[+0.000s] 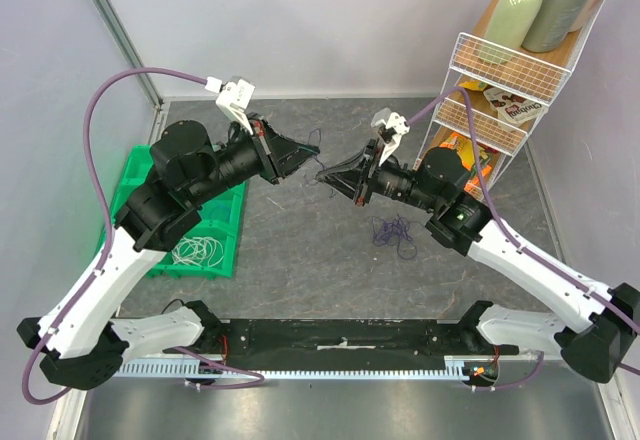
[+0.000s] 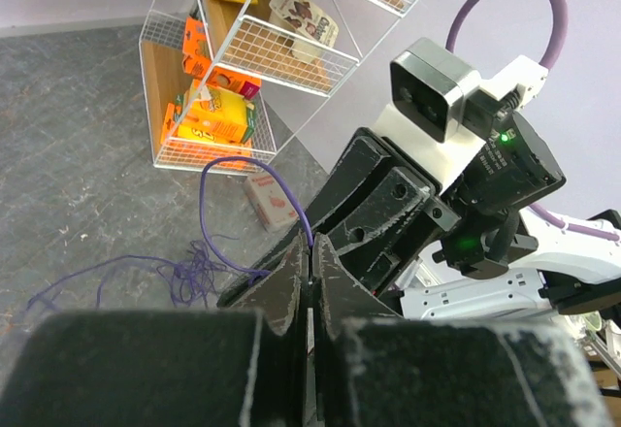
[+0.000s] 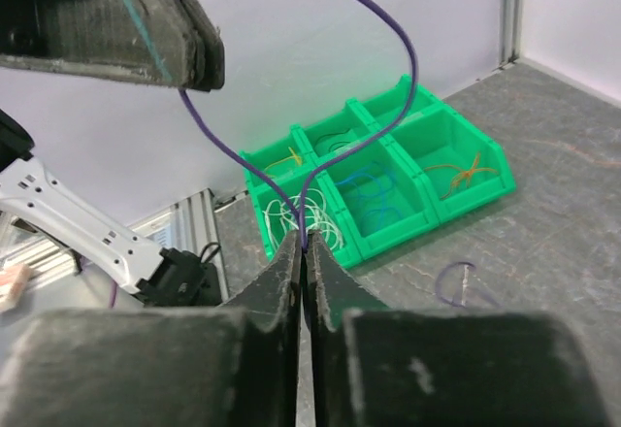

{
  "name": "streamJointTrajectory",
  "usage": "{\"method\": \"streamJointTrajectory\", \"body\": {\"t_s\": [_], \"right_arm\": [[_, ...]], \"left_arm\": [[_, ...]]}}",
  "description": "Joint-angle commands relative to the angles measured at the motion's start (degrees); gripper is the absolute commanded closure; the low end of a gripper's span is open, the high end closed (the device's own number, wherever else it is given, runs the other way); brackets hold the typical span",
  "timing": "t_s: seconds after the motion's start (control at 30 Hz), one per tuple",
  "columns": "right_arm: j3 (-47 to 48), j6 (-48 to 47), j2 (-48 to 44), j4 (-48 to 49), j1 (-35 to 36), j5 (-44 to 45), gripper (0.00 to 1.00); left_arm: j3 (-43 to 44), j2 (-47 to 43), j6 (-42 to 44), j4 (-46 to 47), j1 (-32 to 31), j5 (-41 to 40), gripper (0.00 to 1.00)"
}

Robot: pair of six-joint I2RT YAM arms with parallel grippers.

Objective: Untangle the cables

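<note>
A loose tangle of thin purple cables (image 1: 395, 232) lies on the grey tabletop (image 1: 300, 260). Above it, the right tool (image 3: 304, 250) is clenched on a looping purple strand (image 3: 412, 68). The left tool (image 2: 312, 252), close opposite, grips a purple strand too. A white wire rack (image 1: 500, 80) stands far right.

Both end effectors (image 2: 312, 254) (image 3: 304, 245) clamped, tip-to-tip

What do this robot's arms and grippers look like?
The left arm and right arm have white links and black joints. The left gripper and right gripper are black, tapered wedges. A mauve hose loops along each arm; a white camera tops each wrist.
</note>
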Motion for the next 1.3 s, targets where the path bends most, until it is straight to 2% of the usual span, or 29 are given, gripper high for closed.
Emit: {"method": "streamJointTrajectory", "body": {"t_s": [0.0, 0.13, 0.17, 0.27, 0.33, 0.4, 0.47, 0.5, 0.6, 0.7, 0.83, 0.97, 1.07, 1.27], "right_arm": [[-0.4, 2.9, 2.0, 5.9, 0.3, 0.3, 1.00], [-0.3, 5.4, 2.4, 6.3, 0.3, 0.3, 1.00], [0.3, 6.0, 2.4, 4.9, 0.3, 1.8, 1.00], [3.8, 8.4, 3.7, -3.4, 0.3, 6.3, 1.00], [5.7, 13.4, 4.3, -7.9, -0.1, 10.0, 1.00], [5.6, 20.3, 4.7, -9.0, -0.4, 10.4, 1.00], [4.8, 26.7, 5.1, -8.7, -0.5, 10.7, 1.00], [4.1, 29.4, 5.1, -8.3, -0.5, 10.9, 1.00], [1.5, 38.1, 5.3, -4.6, -0.4, 10.7, 1.00], [-0.8, 43.7, 5.7, -2.4, -0.4, 11.0, 1.00], [-2.5, 46.2, 5.4, -4.3, -0.4, 14.2, 1.00], [-3.8, 47.9, 4.9, -4.6, -0.4, 15.8, 1.00], [-4.5, 48.8, 4.6, -3.7, -0.4, 16.0, 1.00], [-4.7, 48.8, 4.0, -3.8, -0.4, 16.4, 1.00]], "left_arm": [[-1.1, -1.4, -2.3, 2.8, -0.3, 1.6, 0.98], [-1.4, -2.2, 0.8, 0.7, -0.2, -2.2, 0.98], [-1.2, -2.3, 2.3, -1.2, -0.2, -4.8, 0.93], [-3.0, -3.6, 5.0, -7.3, -0.2, -12.3, 0.37], [-7.4, -5.9, 5.9, -6.7, -0.3, -13.7, 0.10], [-12.0, -8.3, 6.0, -5.2, -0.3, -13.5, 0.09], [-16.0, -10.0, 5.9, -3.0, -0.2, -12.3, 0.09], [-18.1, -10.5, 5.7, -1.8, -0.3, -11.8, 0.13], [-22.9, -11.3, 6.7, 4.5, -0.3, -6.2, 0.37], [-26.4, -11.0, 5.1, 10.4, -2.1, -7.0, 0.40], [-28.7, -8.9, 7.9, 15.3, -8.1, -16.3, 0.39], [-27.4, -5.2, 9.5, 16.6, -11.1, -19.2, 0.42], [-27.0, -3.2, 9.2, 16.7, -11.6, -20.1, 0.55], [-26.8, -1.9, 8.9, 16.7, -11.8, -20.5, 0.74]]}}
